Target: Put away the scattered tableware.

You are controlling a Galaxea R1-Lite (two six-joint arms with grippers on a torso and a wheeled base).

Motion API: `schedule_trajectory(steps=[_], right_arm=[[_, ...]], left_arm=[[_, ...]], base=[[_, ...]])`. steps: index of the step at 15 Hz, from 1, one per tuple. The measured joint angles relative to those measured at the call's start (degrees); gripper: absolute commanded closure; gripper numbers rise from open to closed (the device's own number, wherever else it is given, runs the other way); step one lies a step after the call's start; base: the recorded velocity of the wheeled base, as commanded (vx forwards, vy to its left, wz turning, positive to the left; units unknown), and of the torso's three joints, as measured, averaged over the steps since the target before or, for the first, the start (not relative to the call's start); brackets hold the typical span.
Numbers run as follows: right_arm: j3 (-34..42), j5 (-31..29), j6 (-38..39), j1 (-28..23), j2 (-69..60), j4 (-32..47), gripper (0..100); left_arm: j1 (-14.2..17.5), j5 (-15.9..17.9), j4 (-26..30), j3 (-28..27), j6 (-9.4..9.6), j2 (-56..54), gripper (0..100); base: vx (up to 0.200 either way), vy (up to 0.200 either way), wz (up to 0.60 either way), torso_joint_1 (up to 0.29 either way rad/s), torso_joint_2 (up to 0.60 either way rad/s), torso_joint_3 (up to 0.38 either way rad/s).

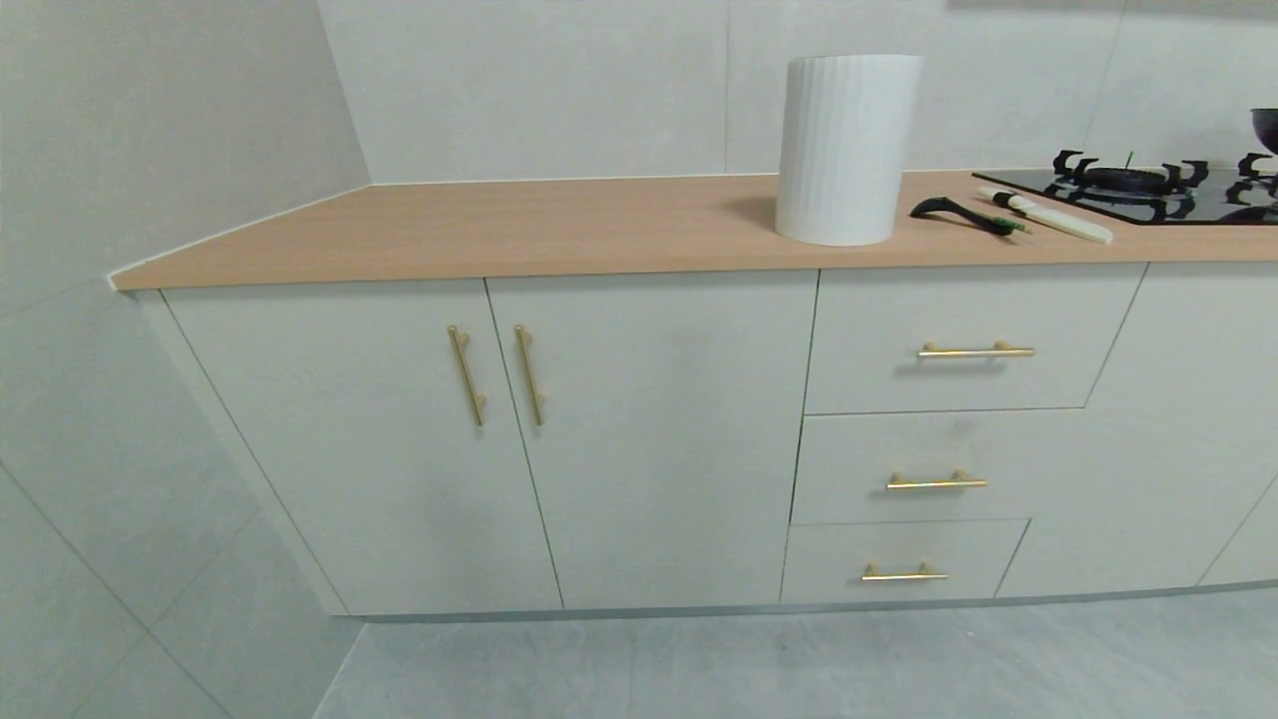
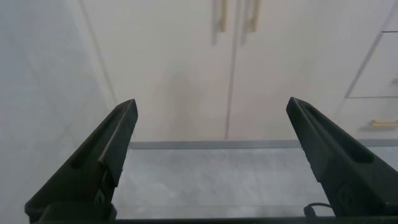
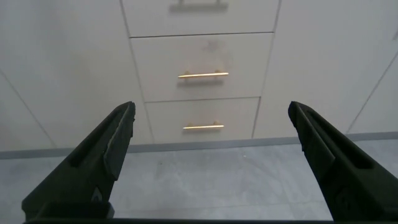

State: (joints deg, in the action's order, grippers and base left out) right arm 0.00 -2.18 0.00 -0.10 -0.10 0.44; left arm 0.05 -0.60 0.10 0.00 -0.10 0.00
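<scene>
- The job looks like it is just starting. No tool is picked up yet.
- The black tool [image 1: 963,214] and the pale tool [image 1: 1048,216] lie side by side on the counter [image 1: 499,230]. They seem to touch, or almost touch. They are between the tall white pot [image 1: 847,150] and the stove [image 1: 1138,185].
- I think the tall white pot is where the tools should go, but the drawers [image 1: 958,340] under the counter could be the place too. I cannot tell which.
- The next move calls for the robot to lift an arm up to the counter and come down over one tool. The tools are thin and lie flat, so the grab must be careful.
- The left gripper [image 2: 211,107] is down low, near the floor. It points at the two cupboard doors [image 2: 186,62]. Its fingers are wide apart and hold nothing.
- The right gripper [image 3: 211,109] is low too. It points at the lower drawers [image 3: 202,65]. Its fingers are also wide apart and hold nothing.
- Both grippers are well away from the tools.
</scene>
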Motion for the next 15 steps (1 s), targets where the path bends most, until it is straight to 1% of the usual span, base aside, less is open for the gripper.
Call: schedule_trajectory(steps=[3,12,15], right_arm=[[0.0,0.0,0.0,0.0,0.0,0.0,0],[0.0,0.0,0.0,0.0,0.0,0.0,0],[0.0,0.0,0.0,0.0,0.0,0.0,0]], left_arm=[[0.0,0.0,0.0,0.0,0.02,0.0,0],[0.0,0.0,0.0,0.0,0.00,0.0,0],[0.0,0.0,-0.1,0.0,0.00,0.0,0]], base=[[0.000,-0.200,0.00,0.004,0.00,0.001],[0.000,0.000,0.00,0.000,0.00,0.000],[0.200,0.000,0.00,-0.001,0.01,0.002]])
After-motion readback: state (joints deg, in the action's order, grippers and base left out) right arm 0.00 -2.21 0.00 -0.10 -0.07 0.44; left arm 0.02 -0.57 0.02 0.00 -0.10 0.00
